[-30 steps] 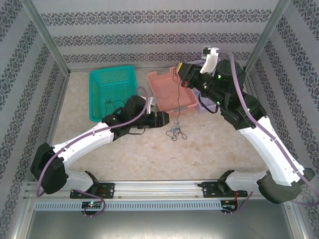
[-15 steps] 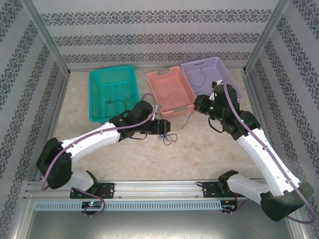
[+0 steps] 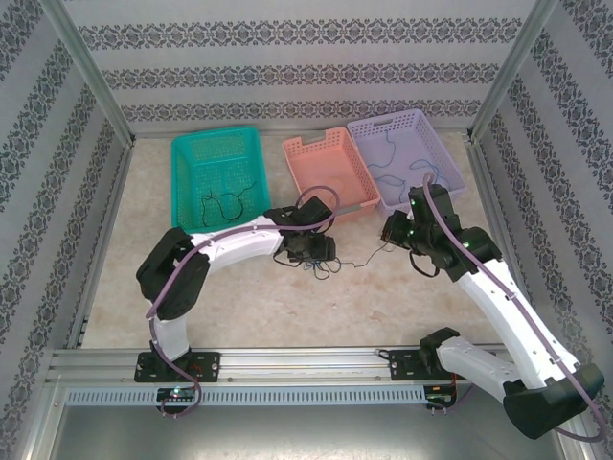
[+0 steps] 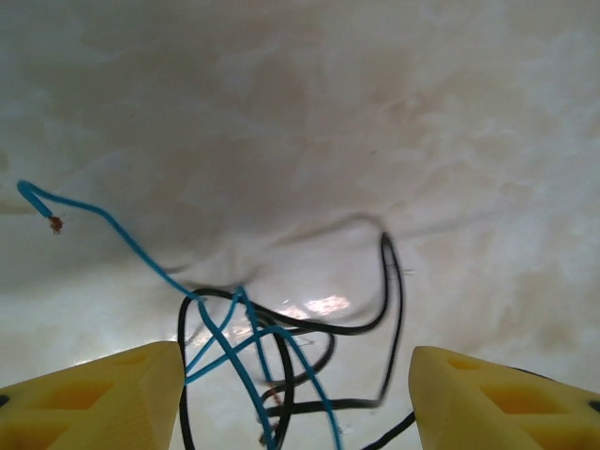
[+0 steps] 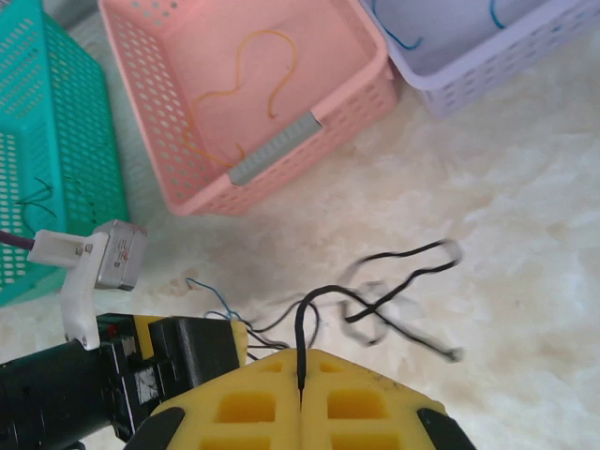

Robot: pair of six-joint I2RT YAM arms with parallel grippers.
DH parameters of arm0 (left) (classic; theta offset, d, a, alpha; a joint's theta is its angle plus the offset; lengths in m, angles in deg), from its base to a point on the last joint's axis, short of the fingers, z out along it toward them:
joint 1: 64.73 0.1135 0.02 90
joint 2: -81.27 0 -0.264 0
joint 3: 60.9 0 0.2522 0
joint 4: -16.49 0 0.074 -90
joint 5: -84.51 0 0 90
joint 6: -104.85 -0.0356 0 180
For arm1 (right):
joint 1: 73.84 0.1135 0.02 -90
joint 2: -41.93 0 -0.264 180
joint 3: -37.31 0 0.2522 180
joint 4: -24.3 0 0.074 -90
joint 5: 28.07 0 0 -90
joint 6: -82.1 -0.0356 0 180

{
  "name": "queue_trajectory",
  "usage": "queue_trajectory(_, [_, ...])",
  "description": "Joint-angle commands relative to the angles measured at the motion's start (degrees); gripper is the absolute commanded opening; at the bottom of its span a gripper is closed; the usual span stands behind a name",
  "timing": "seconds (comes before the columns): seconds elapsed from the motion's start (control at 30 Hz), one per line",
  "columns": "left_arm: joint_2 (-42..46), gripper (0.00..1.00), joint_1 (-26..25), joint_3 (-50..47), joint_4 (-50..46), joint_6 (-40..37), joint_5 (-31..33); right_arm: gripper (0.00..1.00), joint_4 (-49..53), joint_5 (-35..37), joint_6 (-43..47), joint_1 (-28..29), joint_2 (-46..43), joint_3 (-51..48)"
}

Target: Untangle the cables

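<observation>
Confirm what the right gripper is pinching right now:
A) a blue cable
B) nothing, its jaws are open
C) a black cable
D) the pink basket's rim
C: in the right wrist view the right gripper has its two yellow fingers pressed together on a black cable, which rises from the seam between them and curls off across the table.

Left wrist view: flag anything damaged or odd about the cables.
The blue cable ends at upper left in a bare reddish tip, as if its insulation is stripped. Lower down it crosses through the black cable loops in a tangle, lying between the fingers of the open left gripper. Nothing else stands out.
</observation>
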Motion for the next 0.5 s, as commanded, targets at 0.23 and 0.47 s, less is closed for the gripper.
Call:
queue_trajectory(0.23, [-6.09, 0.41, -0.61, -0.63, -1.05, 3.67, -5.09, 0.0, 9.51, 9.95, 0.8, -0.59, -2.55, -0.51])
queue_trajectory(0.47, [-5.44, 0.0, -0.37, -2.43, -7.89, 3.31, 3.3, 0.0, 11.62, 16.52, 2.23, -2.42, -2.2, 2.71])
